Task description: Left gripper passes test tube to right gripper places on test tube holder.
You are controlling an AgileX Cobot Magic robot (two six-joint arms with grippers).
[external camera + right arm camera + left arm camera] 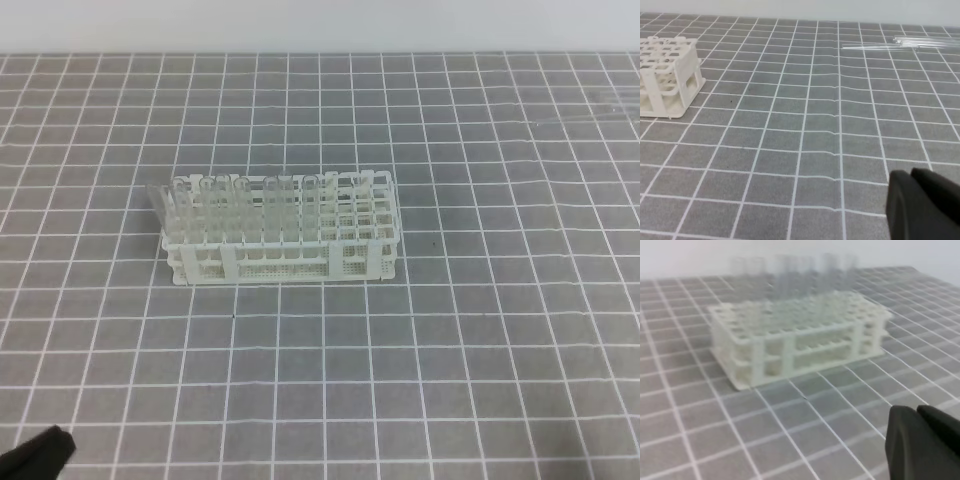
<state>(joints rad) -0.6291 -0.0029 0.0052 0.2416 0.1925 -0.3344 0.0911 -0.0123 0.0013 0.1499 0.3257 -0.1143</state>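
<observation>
The white lattice test tube holder [285, 245] stands mid-mat, with several clear tubes upright in its left part. Loose clear test tubes [910, 44] lie flat on the mat far to the right, faint in the exterior high view [590, 108]. Only a black tip of my left gripper [38, 452] shows, at the bottom-left corner and well short of the holder [800, 337]. In the left wrist view the left gripper [917, 412] is shut and empty. My right gripper [911, 175] is shut too, holding nothing, with the holder [667, 75] far to its left and the loose tubes ahead.
A grey mat with a white grid [400, 370] covers the whole table. A pale wall [320, 25] runs along the far edge. The right arm is outside the exterior high view.
</observation>
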